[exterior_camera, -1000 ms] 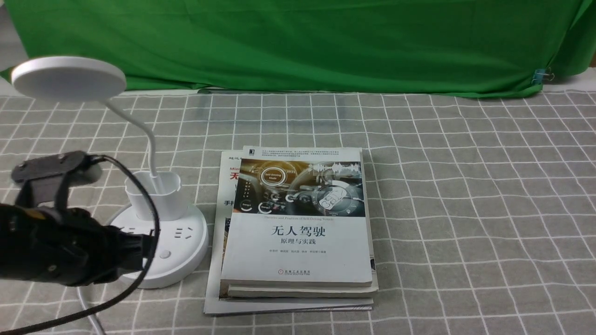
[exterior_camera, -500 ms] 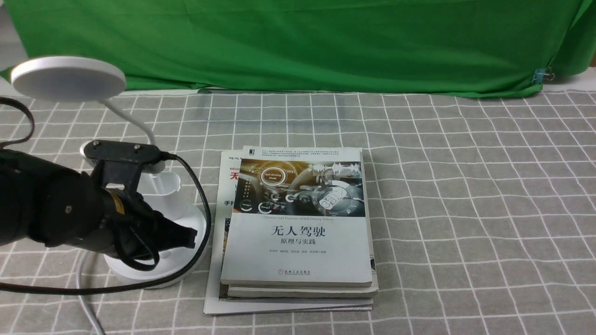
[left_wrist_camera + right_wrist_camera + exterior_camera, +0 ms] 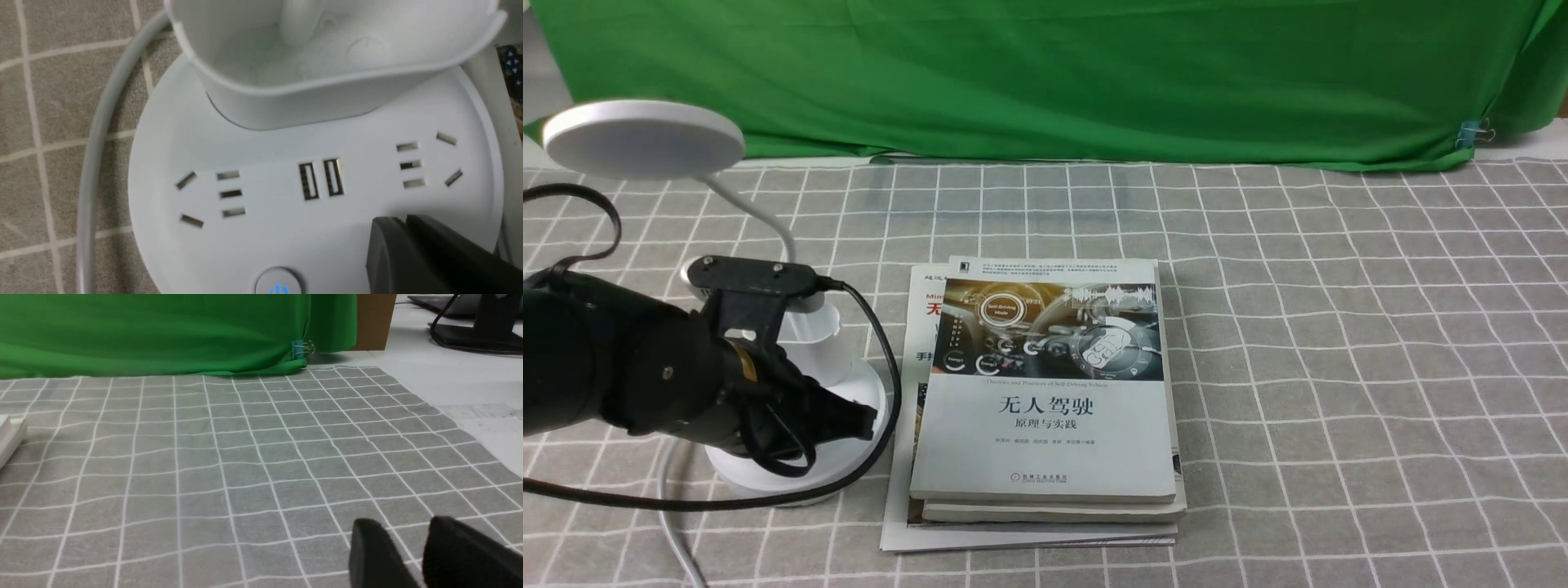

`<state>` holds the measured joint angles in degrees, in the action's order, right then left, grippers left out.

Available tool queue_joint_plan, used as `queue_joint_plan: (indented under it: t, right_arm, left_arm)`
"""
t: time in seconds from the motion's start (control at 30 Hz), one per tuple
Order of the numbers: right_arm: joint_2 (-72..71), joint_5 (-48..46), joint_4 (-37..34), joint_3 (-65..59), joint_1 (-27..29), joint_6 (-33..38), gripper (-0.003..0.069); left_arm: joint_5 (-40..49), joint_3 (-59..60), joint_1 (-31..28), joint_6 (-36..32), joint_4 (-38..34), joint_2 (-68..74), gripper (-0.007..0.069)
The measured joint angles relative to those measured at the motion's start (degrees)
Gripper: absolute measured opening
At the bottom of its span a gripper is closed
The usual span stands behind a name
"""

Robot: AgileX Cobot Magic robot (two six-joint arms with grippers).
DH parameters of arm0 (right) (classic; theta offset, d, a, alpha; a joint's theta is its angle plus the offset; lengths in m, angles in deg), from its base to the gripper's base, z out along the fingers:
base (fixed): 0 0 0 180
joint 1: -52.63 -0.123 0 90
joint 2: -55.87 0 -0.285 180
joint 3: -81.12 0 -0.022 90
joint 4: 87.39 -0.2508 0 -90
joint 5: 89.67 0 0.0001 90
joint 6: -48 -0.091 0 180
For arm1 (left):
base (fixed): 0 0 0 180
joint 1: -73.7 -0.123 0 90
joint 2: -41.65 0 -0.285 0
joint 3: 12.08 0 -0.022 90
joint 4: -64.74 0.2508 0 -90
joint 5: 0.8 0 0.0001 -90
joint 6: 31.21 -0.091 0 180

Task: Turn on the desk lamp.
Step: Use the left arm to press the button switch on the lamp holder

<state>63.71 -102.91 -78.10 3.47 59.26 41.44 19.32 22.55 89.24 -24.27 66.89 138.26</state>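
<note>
Since the last frame, the left arm (image 3: 670, 367) has moved a little to the right and a bit nearer. It is over the round base (image 3: 837, 461) of the lamp (image 3: 644, 139) and hides part of it.

The left claw (image 3: 405, 220) is narrow, with its two tips together. It is down by the base, beside the button (image 3: 278, 281), and I cannot tell if it touches the base. The button has a blue mark on it. The right claw (image 3: 404, 526) is a bit wide, with a gap between its tips, and it holds nothing.

The lamp stands on the left side of the table (image 3: 1339, 327). Its flat round head is up high, at the far left, and the part under it looks grey. A thin, bent neck (image 3: 760, 214) goes from the head down to the cup (image 3: 821, 351). The cup sits on the base. On top of the base are plug holes and two small slots (image 3: 321, 179). A grey cord (image 3: 674, 531) lies on the table, to the left of the base.

Just right of the lamp is a pile of books (image 3: 1045, 441). A green cloth (image 3: 1054, 73) hangs at the far side. A blue clip (image 3: 1467, 134) holds it at the far right.
</note>
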Motion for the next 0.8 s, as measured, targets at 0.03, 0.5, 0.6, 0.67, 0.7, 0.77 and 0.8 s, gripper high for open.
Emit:
queue_joint_plan:
  t: [0.03, 0.5, 0.6, 0.67, 0.7, 0.77, 0.8]
  right_arm:
    - [0.0, 0.0, 0.0, 0.0, 0.0, 0.0, 0.0245]
    - [0.0, 0.0, 0.0, 0.0, 0.0, 0.0, 0.0245]
    - [0.0, 0.0, 0.0, 0.0, 0.0, 0.0, 0.0245]
    - [0.0, 0.0, 0.0, 0.0, 0.0, 0.0, 0.0245]
    - [0.0, 0.0, 0.0, 0.0, 0.0, 0.0, 0.0245]
    - [0.0, 0.0, 0.0, 0.0, 0.0, 0.0, 0.0245]
    - [0.0, 0.0, 0.0, 0.0, 0.0, 0.0, 0.0245]
  left_arm:
    - [0.0, 0.0, 0.0, 0.0, 0.0, 0.0, 0.0019]
    - [0.0, -0.4, 0.0, 0.0, 0.2, 0.7, 0.0019]
    - [0.0, -0.4, 0.0, 0.1, 0.2, 0.1, 0.0019]
    - [0.5, -0.4, 0.0, 0.2, 0.2, -0.5, 0.0019]
    - [0.5, -0.4, 0.0, 0.3, 0.2, -0.9, 0.0019]
    - [0.6, -0.4, 0.0, 0.3, 0.2, -1.3, 0.0019]
    - [1.0, -0.4, 0.0, 0.3, 0.2, -1.4, 0.0019]
